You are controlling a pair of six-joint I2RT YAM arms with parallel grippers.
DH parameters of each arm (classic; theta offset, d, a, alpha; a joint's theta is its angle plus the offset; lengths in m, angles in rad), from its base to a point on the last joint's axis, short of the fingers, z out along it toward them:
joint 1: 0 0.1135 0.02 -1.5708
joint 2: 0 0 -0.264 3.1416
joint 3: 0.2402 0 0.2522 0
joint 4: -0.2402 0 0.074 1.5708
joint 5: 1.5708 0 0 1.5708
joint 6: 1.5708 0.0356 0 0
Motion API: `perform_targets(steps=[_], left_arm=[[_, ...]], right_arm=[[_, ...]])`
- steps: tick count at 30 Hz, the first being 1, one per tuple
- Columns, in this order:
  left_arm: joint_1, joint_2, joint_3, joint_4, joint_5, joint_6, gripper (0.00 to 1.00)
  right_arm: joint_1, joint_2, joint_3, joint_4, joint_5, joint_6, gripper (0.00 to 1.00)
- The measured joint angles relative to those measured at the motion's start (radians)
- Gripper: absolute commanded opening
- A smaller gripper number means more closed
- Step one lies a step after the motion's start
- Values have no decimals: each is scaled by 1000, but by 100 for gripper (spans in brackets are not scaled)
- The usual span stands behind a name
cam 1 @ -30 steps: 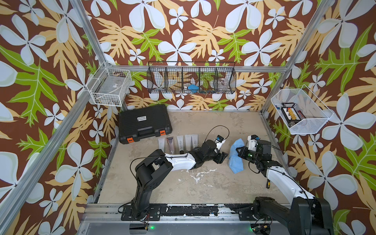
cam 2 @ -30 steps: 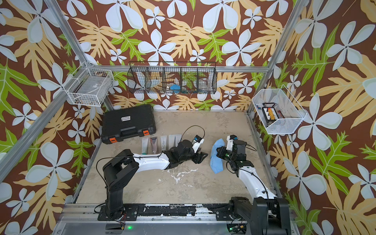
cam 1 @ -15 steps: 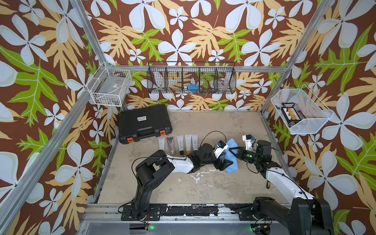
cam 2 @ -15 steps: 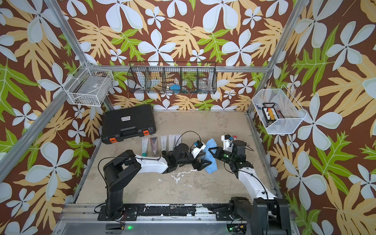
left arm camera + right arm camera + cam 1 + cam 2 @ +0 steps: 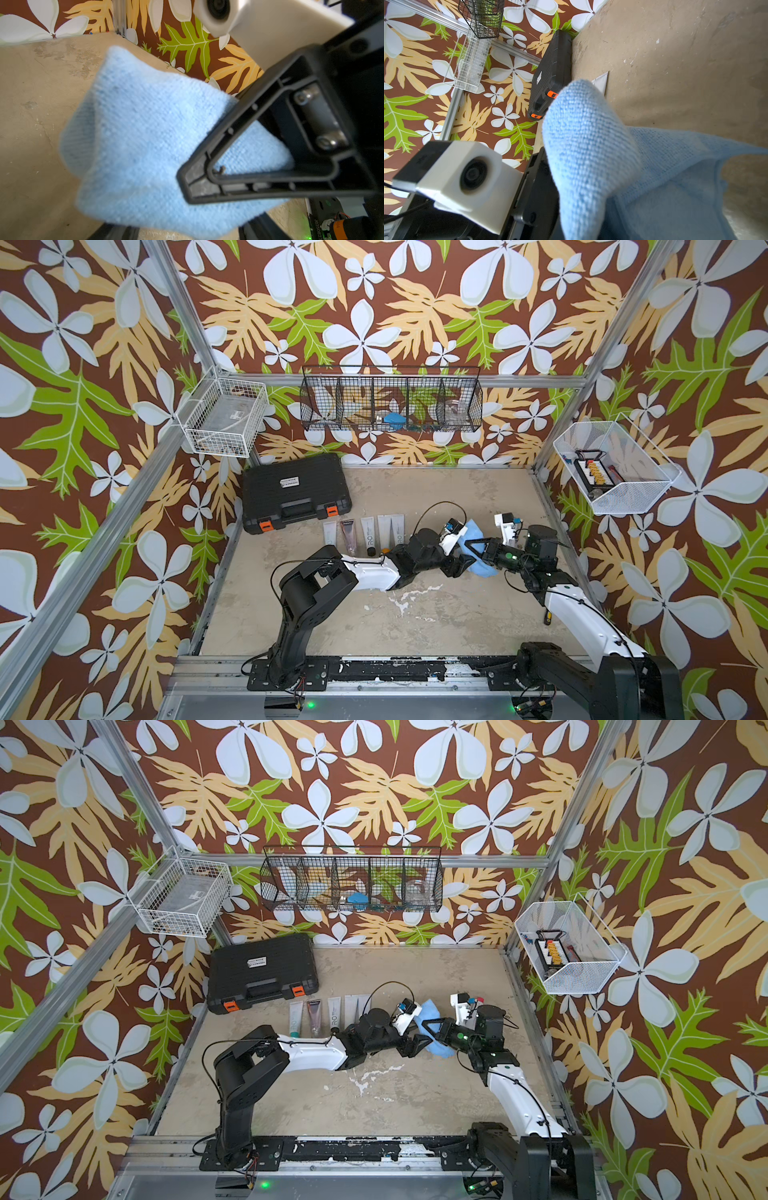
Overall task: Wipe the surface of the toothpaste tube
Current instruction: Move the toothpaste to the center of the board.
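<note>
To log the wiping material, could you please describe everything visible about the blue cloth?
The blue cloth is light blue, finely woven like microfibre, folded and bunched into soft lobes. The right tool is shut on it, holding it low over the beige tabletop; the open left tool sits close beside it.

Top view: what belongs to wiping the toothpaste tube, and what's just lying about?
Job: light blue microfibre cloth, in the shut right gripper; row of toothpaste tubes.
Lying about: black plastic tool case; white wire corner basket; white mesh side basket; black mesh wall rack.
</note>
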Motion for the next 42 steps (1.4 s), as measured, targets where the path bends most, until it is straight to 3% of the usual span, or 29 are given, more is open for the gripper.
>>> perform_targets(steps=[3, 6, 10, 12, 17, 19, 24, 30, 33, 38, 42], left_arm=[[-3, 0, -1, 2, 4, -2, 27], [-3, -17, -32, 21, 9, -2, 15], [-3, -82, -84, 38, 6, 1, 0], [-3, -124, -108, 44, -2, 3, 0], [-2, -243, -167, 0, -40, 11, 0], [-2, -296, -198, -33, -62, 15, 0], [25, -444, -293, -136, -123, 18, 0], [59, -619, -357, -282, -173, 3, 0], [59, -691, -379, -332, -165, 6, 0], [59, -782, -410, -382, -163, 8, 0], [60, -823, -415, -411, -163, 26, 0]], right_arm=[[0, 0, 0, 11, 0, 21, 2], [1, 5, 10, 12, -4, 21, 5], [3, 10, 67, -55, 0, -19, 19], [4, 10, 109, -101, 35, -69, 25], [1, 8, 200, -227, 207, -201, 54], [0, 9, 228, -264, 290, -245, 60], [0, 59, 259, -294, 516, -333, 63], [0, 306, 339, -315, 743, -386, 65], [0, 418, 389, -315, 827, -404, 68], [0, 495, 442, -314, 955, -436, 85], [-18, 560, 473, -307, 1025, -453, 86]])
